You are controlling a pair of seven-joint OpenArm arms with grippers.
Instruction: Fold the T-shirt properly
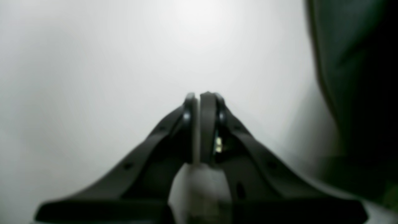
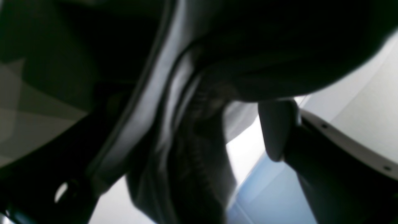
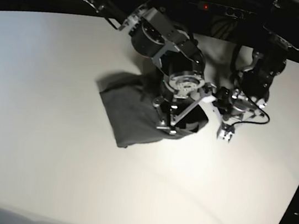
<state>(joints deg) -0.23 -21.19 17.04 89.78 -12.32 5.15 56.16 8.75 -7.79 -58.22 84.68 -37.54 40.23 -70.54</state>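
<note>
Dark charcoal-grey soft cotton T-shirt (image 3: 132, 118) lies folded compact at counter (image 3: 43, 75) centre, mostly done; right tool (image 3: 179, 119) at its 3 o'clock edge w/ jaws parted, left tool (image 1: 202, 96) closed, empty.

light: you get a bright table (image 3: 52, 132) under dim surroundings | blur: both wrist views soft | glare: washed-out white, left wrist | shadows: right wrist mostly black
</note>
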